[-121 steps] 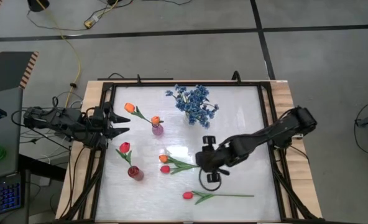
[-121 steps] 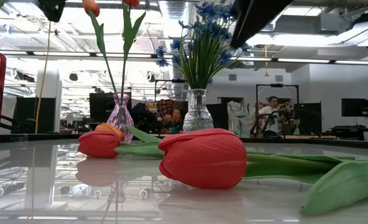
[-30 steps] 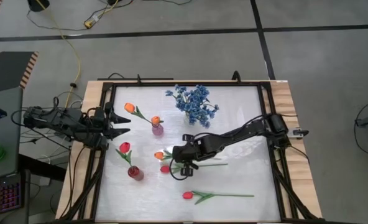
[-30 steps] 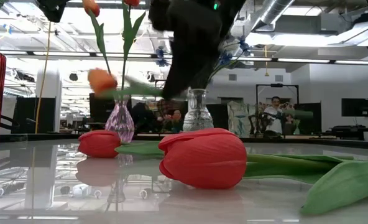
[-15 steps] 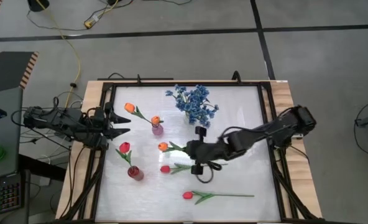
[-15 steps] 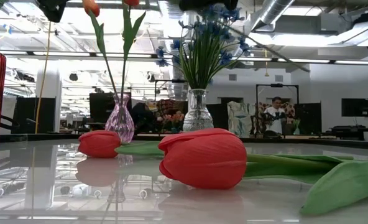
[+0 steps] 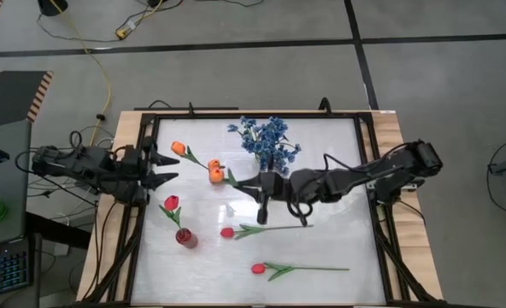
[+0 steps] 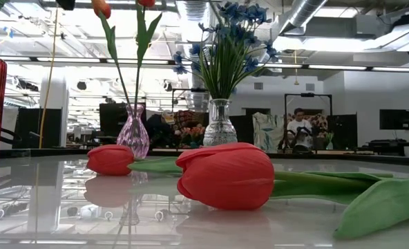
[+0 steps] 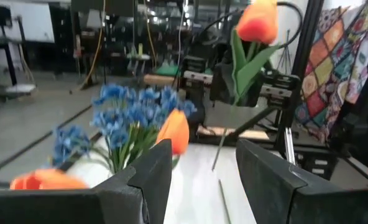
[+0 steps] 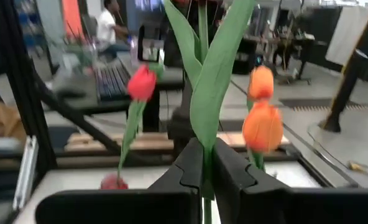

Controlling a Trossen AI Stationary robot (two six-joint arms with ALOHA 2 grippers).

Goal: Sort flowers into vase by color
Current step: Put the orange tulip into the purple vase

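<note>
My right gripper (image 7: 246, 182) (image 10: 202, 167) is shut on an orange tulip (image 7: 216, 177) held above the table beside the pink vase (image 8: 134, 135). That vase holds orange tulips (image 7: 178, 147). The held tulip also shows in the left wrist view (image 9: 257, 22). Two red tulips (image 7: 226, 232) (image 7: 257, 268) lie flat on the table. A red vase (image 7: 185, 238) holds a red tulip (image 7: 172, 203). A clear vase (image 8: 220, 128) holds blue sprigs (image 7: 268, 141). My left gripper (image 7: 163, 167) (image 9: 202, 163) is open and empty at the table's left edge. My right gripper pinches the orange tulip's green stem and leaves (image 10: 204, 146) between its two fingers, below the bud. The fingers come about level from the table's right side and lie across the stem. The tulip is clear of the table, bud up, its bare stem (image 9: 220, 152) hanging below.
A black frame (image 7: 368, 171) runs around the white tabletop. Bare tabletop lies on the right half (image 7: 338, 239). People and furniture show in the room beyond the table.
My right gripper has lifted the orange tulip off the table and carried it up and toward the far edge, toward the pink vase. The tulip has turned from lying flat to bud up. The two red tulips have stayed where they lay.
</note>
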